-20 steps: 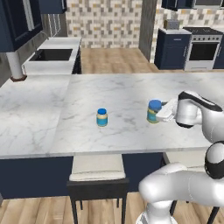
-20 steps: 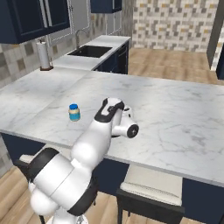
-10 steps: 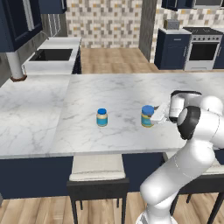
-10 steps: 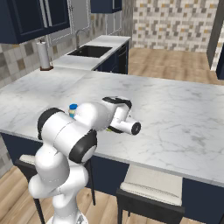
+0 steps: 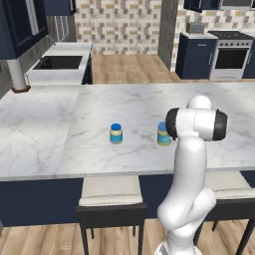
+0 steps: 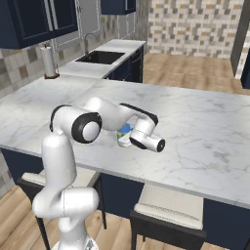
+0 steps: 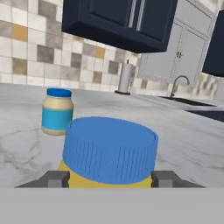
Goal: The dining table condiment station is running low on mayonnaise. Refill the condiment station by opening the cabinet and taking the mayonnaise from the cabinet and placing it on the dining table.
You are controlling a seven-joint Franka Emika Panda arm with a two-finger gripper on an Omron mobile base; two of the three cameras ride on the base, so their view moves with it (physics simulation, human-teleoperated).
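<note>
The squat cylindrical mayonnaise jar [image 7: 107, 153], with its ribbed blue lid and smooth yellow body, stands upright on the white-grey veined marble worktop [image 5: 60, 134], lid up and long axis vertical. The tool [image 7: 107, 178] has a dark fingertip [image 7: 54, 178] at each side of the yellow body; whether they press it cannot be told. Nearby and apart stands a smaller blue-lidded jar [image 5: 116, 134] with a cream shoulder and teal label, upright too.
</note>
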